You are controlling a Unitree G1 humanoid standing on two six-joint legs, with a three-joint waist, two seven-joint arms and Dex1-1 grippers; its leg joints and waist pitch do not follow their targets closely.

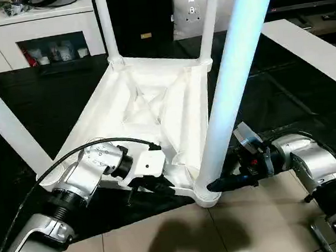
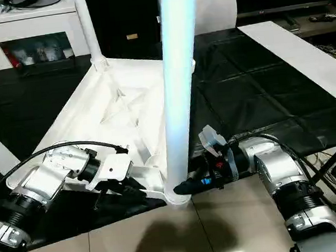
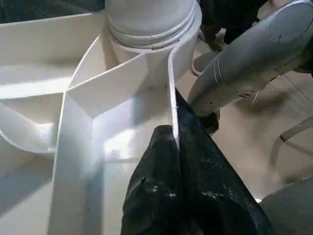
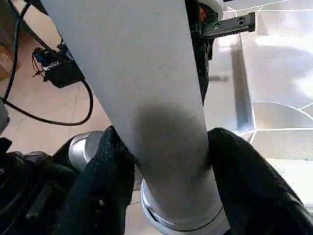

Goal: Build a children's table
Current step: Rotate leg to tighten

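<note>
The children's table lies upside down on a black sheet, its ribbed white top [image 1: 110, 108] facing up. Legs stand in the far left socket [image 1: 106, 25], the far right socket [image 1: 210, 20] and the left socket [image 1: 7, 123]. The near leg [image 1: 235, 78] rises from the near corner socket [image 1: 205, 195]. My left gripper [image 3: 176, 137] is shut on the top's thin rim wall beside that socket. My right gripper [image 4: 164, 147] grips the near leg just above the socket, one black finger [image 4: 105, 161] pressed on each side of it.
A white cabinet with glass doors [image 1: 40, 31] stands at the back left. A long white board [image 1: 315, 46] runs along the right. The black sheet [image 1: 52, 95] ends at the tiled floor [image 1: 225, 227] in front of me. Cables and a black box [image 4: 61, 73] lie on the tiles.
</note>
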